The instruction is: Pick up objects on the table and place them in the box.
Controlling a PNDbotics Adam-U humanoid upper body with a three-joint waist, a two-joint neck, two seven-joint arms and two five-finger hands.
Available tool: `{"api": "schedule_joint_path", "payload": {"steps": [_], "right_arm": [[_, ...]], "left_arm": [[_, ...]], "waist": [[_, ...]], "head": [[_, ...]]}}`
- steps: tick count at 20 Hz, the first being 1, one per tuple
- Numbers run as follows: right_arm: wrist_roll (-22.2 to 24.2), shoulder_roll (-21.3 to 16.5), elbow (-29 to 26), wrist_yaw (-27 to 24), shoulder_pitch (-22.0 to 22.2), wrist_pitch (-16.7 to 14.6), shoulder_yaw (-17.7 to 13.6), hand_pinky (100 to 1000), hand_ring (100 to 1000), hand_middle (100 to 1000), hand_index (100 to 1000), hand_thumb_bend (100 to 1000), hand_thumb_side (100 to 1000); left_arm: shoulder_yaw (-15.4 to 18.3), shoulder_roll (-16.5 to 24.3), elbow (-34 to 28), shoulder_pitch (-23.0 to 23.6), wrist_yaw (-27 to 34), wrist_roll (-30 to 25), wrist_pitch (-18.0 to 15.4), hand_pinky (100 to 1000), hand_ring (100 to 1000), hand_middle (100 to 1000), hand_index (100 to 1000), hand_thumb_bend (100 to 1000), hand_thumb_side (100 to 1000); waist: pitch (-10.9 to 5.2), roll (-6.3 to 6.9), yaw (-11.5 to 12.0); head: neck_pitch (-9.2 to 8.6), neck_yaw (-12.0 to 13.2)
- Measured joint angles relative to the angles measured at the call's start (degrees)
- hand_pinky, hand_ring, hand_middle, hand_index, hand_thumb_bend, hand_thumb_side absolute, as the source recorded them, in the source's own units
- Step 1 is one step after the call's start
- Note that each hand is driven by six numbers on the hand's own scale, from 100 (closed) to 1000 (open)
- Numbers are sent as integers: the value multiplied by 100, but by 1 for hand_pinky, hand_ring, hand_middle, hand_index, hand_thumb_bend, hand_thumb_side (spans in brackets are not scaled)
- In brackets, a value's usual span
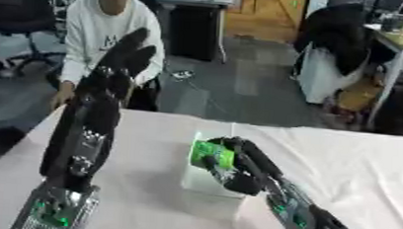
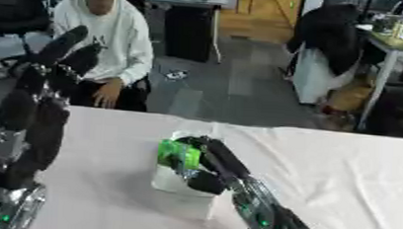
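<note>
A small white box (image 1: pixel 203 185) stands on the table near the middle. My right hand (image 1: pixel 241 164) comes in from the lower right and hovers over the box, its fingers curled round a green object (image 1: pixel 210 154). What the green object is cannot be made out. My left hand (image 1: pixel 121 65) is raised high at the left, well above the table, its fingers straight and holding nothing.
The table (image 1: pixel 349 168) is covered by a white cloth. A person in a white top (image 1: pixel 101 27) sits at the far edge, behind my left arm. Beyond are desks, chairs and a dark coat on a chair.
</note>
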Motion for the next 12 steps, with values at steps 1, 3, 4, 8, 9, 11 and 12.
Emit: {"api": "schedule_joint_path", "payload": {"steps": [1,3,4,8,9,11,12], "right_arm": [[-31,29,97,72,-25,-28,-37,100,100,100,336,100,864],[-96,48,299,232,-98,-90,-116,100,100,100,336,100,869],[-133,48,399,318,-143,-124,-160,100,100,100,336,100,871],[-328,52,748,691,-239,-240,-333,100,100,100,337,100,874],[-383,51,826,785,-242,-261,-374,100,100,100,338,100,874],[-493,52,960,965,-266,-304,-444,100,100,100,352,100,889],[-562,52,1010,1064,-273,-332,-475,100,100,120,414,100,913]], "left_arm": [[-14,-11,0,-24,4,-5,-5,974,940,1000,985,378,965],[-26,-51,0,-59,17,-15,-17,974,940,1000,985,379,964],[-29,-64,0,-82,30,-22,-25,974,940,1000,985,379,964],[-56,-114,0,-102,60,-44,-46,974,940,1000,985,380,963],[-57,-135,0,-106,63,-52,-53,974,940,1000,985,380,964],[-59,-148,0,-125,82,-59,-56,974,940,1000,985,380,963],[-60,-148,0,-134,91,-65,-57,974,940,1000,985,380,963]], "waist": [[2,0,21],[30,-1,63],[43,-3,85],[68,-33,135],[69,-35,145],[83,-35,158],[89,-36,159]], "head": [[-18,-1],[-66,-4],[-95,-4],[-165,-27],[-167,-35],[-174,-44],[-188,-44]]}}
